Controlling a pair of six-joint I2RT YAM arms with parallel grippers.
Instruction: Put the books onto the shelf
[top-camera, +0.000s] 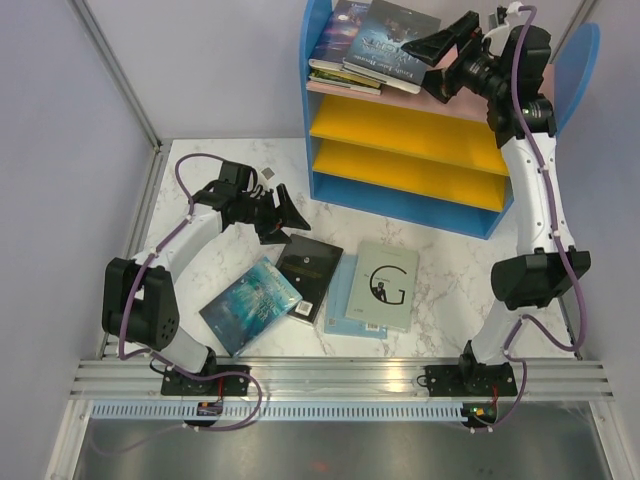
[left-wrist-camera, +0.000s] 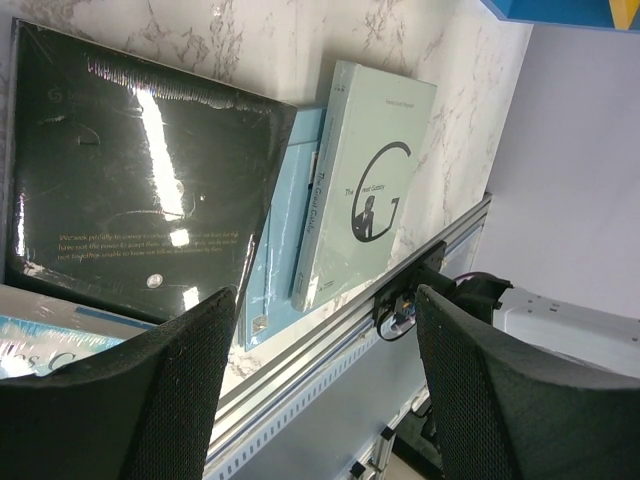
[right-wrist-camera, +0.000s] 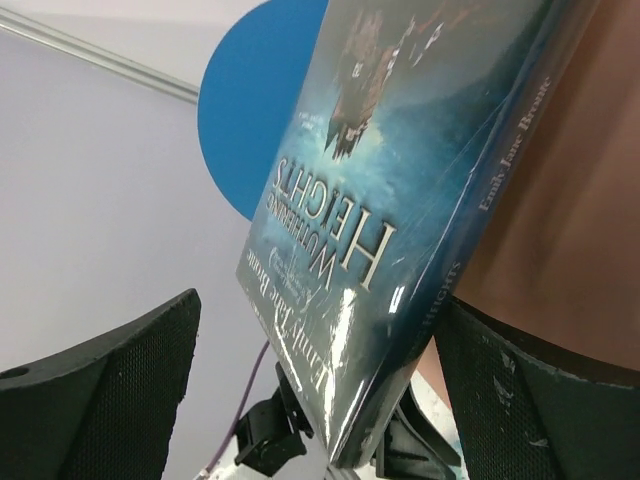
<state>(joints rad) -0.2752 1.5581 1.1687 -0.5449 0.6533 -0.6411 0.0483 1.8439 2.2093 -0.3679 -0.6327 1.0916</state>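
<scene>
**Top external view: books split between shelf and bench**

A dark blue glossy paperback lies atop the stack on the blue-sided shelf, between the wide-spread fingers of the right end effector. The left end effector, spread wide and empty, is held over a black shrink-wrapped paperback. This lies flat on the marble bench, overlapping a teal paperback. It is judged light, bendy and slippery. A pinch at the overlapping edge is advised.

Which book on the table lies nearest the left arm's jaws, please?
The black-covered book, right beside the left gripper; the teal book and Great Gatsby lie farther.

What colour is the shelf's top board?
The top board is pink, seen best in the top external view.
</scene>
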